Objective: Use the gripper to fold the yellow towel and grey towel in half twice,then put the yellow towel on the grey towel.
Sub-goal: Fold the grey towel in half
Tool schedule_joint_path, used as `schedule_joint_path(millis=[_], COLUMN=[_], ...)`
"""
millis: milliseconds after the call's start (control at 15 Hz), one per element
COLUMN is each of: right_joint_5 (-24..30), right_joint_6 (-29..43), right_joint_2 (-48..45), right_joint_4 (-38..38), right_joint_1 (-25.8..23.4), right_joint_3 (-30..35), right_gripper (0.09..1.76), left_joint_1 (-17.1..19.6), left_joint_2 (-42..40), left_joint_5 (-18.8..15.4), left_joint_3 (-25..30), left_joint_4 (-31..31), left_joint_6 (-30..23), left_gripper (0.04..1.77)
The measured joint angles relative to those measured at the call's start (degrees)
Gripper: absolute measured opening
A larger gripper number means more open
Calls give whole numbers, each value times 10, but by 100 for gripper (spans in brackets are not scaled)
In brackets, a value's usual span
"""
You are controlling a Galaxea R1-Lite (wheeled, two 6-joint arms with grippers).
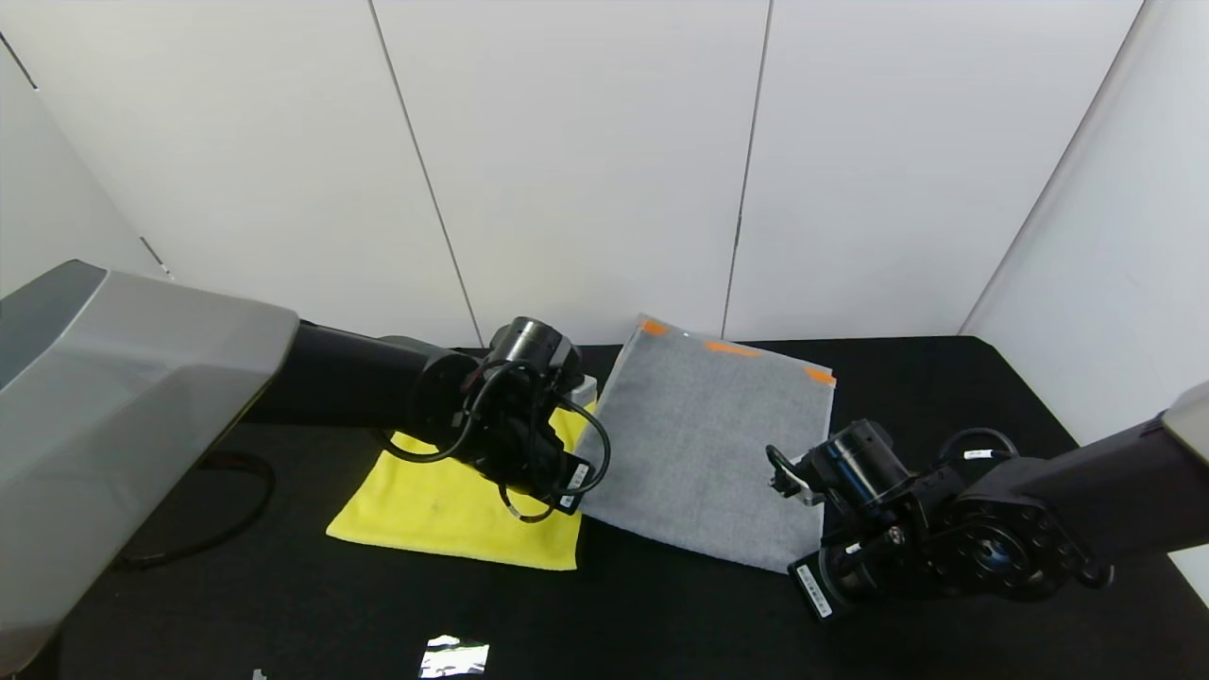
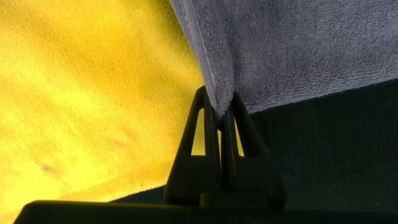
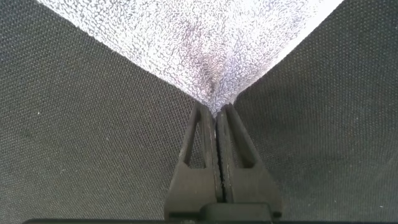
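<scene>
The grey towel (image 1: pixel 708 444) lies spread on the black table (image 1: pixel 661 614), its orange marks at the far edge. The yellow towel (image 1: pixel 444 510) lies flat to its left, partly under my left arm. My left gripper (image 1: pixel 571 505) is shut on the grey towel's near left corner; in the left wrist view the gripper (image 2: pixel 219 102) pinches the grey cloth (image 2: pixel 298 43) beside the yellow towel (image 2: pixel 93 93). My right gripper (image 1: pixel 803 567) is shut on the near right corner; in the right wrist view the gripper (image 3: pixel 216 112) holds the grey tip (image 3: pixel 205 43).
A scrap of silver foil (image 1: pixel 453 656) lies at the table's front edge. A black cable (image 1: pixel 236 510) loops at the left. White wall panels (image 1: pixel 586 170) stand close behind the table.
</scene>
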Motion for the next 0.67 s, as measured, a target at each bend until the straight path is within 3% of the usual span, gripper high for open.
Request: schedule_joint_path(millis=[400,667], right_joint_5=[5,29], right_joint_6=[8,18], right_joint_2=[-31,-73], right_joint_4=[13,77], right_joint_1=[0,2], right_joint_3=[3,4], right_gripper=[13,13], left_joint_1=[-1,-8], left_joint_2=[-14,-36], left_joint_5=[-7,-7], left_joint_3=[4,4], left_joint_4=[11,85], left_joint_6=[-2,-4], left_gripper=[14,14])
